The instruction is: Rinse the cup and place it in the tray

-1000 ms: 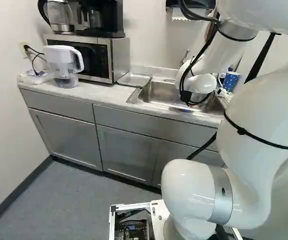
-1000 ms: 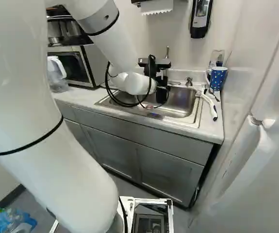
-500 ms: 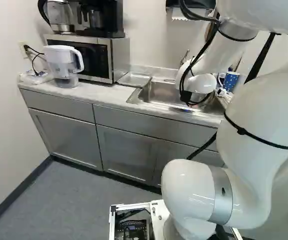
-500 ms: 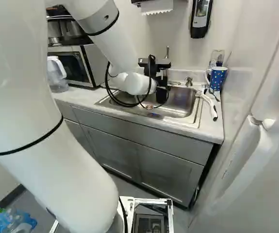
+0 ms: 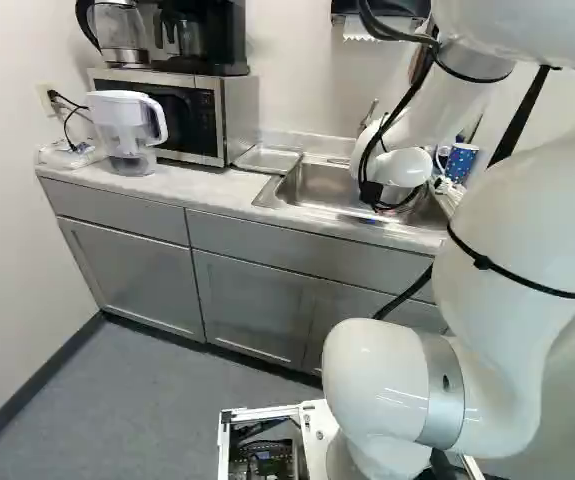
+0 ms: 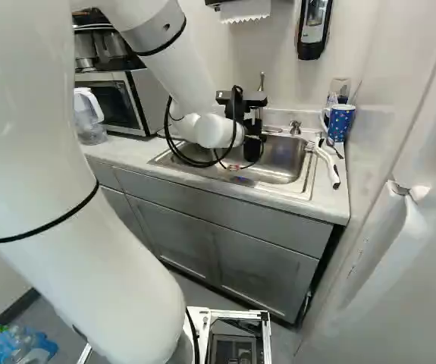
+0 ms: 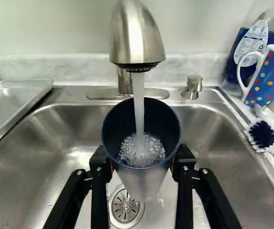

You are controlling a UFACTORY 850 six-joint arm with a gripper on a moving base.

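The black gripper [image 6: 254, 148] has its jaws pressed on the cup [image 7: 141, 183] from two sides, holding it over the sink [image 7: 46, 129] with its mouth up. The orange pads barely show where they meet its wall. From the faucet [image 7: 136, 36], right above the mouth, a stream of water [image 7: 139, 105] falls inside, where it froths. The drain [image 7: 126, 206] shows beneath, just beside the cup's lower end; whether that end touches the basin floor I cannot tell.

Only the wrist view shows the cup plainly and the water running; in the left base view the arm [image 5: 407, 165] covers the gripper, and the right base view shows it from behind. The left base view gives the whole tray [image 5: 267, 159], on the surface [image 5: 212, 192] between the microwave [image 5: 199, 118] and the sink. The right base view gives the brush's long handle [image 6: 330, 165] and the wall dispenser [image 6: 314, 30].

The faucet head hangs close over the cup's rim. Basin floor lies between the jaws and the sink walls on both sides. The tray's near edge runs along the sink's rim, well apart from the cup. Beyond the opposite rim stand the spotted mug [image 7: 270, 76] and the brush head [image 7: 264, 134]; the mug is near the side wall [image 6: 399, 98].
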